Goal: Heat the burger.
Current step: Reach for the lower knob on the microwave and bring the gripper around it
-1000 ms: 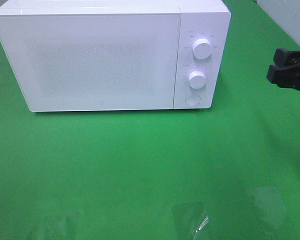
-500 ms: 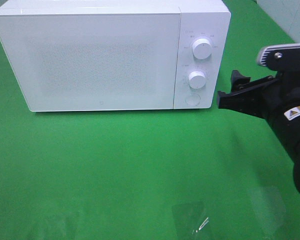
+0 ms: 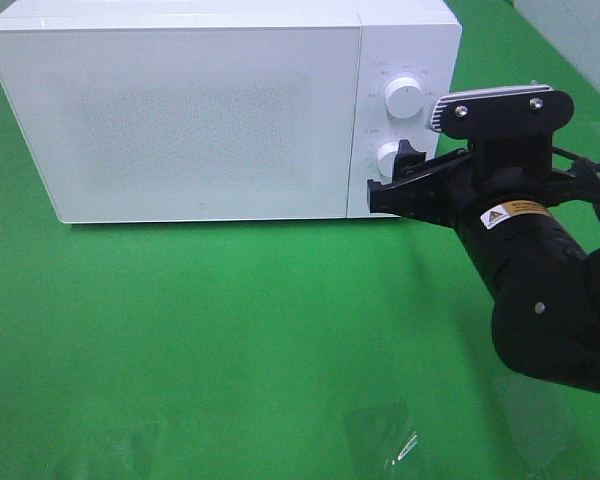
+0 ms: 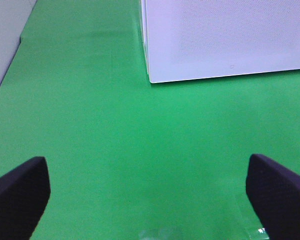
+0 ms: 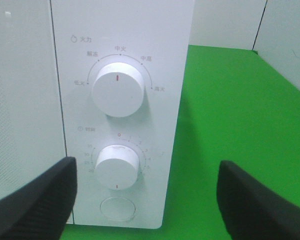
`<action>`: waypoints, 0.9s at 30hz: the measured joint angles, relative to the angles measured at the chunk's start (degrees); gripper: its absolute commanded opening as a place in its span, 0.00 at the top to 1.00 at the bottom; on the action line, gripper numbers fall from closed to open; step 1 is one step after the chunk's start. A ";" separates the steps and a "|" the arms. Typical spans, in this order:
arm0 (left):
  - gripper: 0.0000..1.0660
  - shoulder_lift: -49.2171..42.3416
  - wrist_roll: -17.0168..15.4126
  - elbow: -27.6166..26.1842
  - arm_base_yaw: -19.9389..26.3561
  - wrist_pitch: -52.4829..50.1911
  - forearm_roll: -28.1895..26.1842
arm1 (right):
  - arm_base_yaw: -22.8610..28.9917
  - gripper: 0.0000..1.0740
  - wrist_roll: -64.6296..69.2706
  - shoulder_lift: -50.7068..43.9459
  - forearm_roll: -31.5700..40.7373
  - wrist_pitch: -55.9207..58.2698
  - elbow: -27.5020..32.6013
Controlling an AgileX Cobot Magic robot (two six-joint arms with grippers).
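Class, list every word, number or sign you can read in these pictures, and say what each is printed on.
"火力": microwave control panel.
"低火": by the upper knob.
"解冻": same knob.
"中火": same knob.
"中高": same knob.
"高火": same knob.
"0", red: at the lower knob; the other numerals there are too blurred.
Yellow warning label on the right arm: text too small.
Small mark on the microwave door: unreadable.

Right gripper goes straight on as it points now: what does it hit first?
Probably the lower round white knob on the white microwave's control panel: it sits within the span of the open black right gripper. Nothing shows in between; remaining gap unclear.
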 measured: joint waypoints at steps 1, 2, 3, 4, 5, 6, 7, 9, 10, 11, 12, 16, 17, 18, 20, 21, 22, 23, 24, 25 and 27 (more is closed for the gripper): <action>0.05 0.00 0.00 0.00 0.00 0.00 0.00 | 0.00 0.28 0.00 0.00 0.00 0.00 0.00; 0.05 0.00 0.00 0.00 0.00 0.00 0.00 | 0.00 0.28 0.92 1.09 0.00 0.00 -0.97; 0.05 0.00 0.00 0.00 0.00 0.00 0.00 | 0.00 0.28 0.92 1.09 0.00 0.00 -0.97; 0.05 0.00 0.00 0.00 0.00 0.00 0.00 | 0.00 0.28 1.66 2.46 0.11 0.00 -2.01; 0.05 0.00 0.00 0.00 0.00 0.00 0.00 | 0.00 0.28 1.66 2.46 0.11 0.00 -2.01; 0.05 0.00 0.00 0.00 0.00 0.00 0.00 | 0.00 0.28 2.69 3.72 0.11 0.00 -2.98; 0.05 0.00 0.00 0.00 0.00 0.00 0.00 | 0.00 0.28 2.69 3.72 0.11 0.00 -2.98; 0.05 0.00 0.00 0.00 0.00 0.00 0.17 | 0.00 0.28 3.15 4.93 0.11 0.00 -4.01; 0.05 0.00 0.00 0.00 0.00 0.00 0.23 | 0.00 0.28 3.55 5.96 0.06 0.00 -5.27; 0.05 0.00 0.00 0.00 0.00 0.00 0.23 | 0.00 0.28 3.55 5.96 0.06 0.00 -5.27; 0.05 0.00 0.00 0.00 0.00 0.00 0.29 | 0.00 0.28 3.61 6.30 0.00 0.00 -5.61; 0.05 0.00 0.00 0.00 0.00 0.00 0.34 | 0.00 0.28 3.95 8.37 -0.06 0.00 -7.56; 0.05 0.00 0.00 0.00 0.00 0.00 0.34 | 0.00 0.28 3.95 9.00 -0.06 0.06 -8.31; 0.05 0.00 0.00 0.00 0.00 0.00 0.34 | 0.00 0.28 3.95 9.00 -0.06 0.06 -8.31; 0.05 0.00 0.00 0.00 0.00 0.00 0.34 | 0.00 0.29 3.95 9.63 -0.23 0.06 -8.82; 0.05 0.00 0.00 0.00 0.00 0.00 0.34 | -0.63 0.29 3.95 10.31 -1.09 0.17 -9.34; 0.05 0.00 0.00 0.00 0.00 0.00 0.34 | -0.63 0.29 3.95 10.31 -1.09 0.17 -9.34; 0.05 0.00 0.00 0.00 0.00 0.00 0.34 | -1.60 0.29 3.95 11.34 -2.41 0.46 -10.14; 0.05 0.00 0.00 0.00 0.00 0.00 0.34 | -2.06 0.29 3.95 11.86 -2.81 0.74 -10.54; 0.05 0.00 0.00 0.00 0.00 0.00 0.34 | -2.06 0.29 3.95 11.86 -2.81 0.74 -10.54; 0.05 0.00 0.00 0.00 0.00 0.00 0.34 | -3.32 0.29 3.95 13.24 -3.90 1.83 -11.92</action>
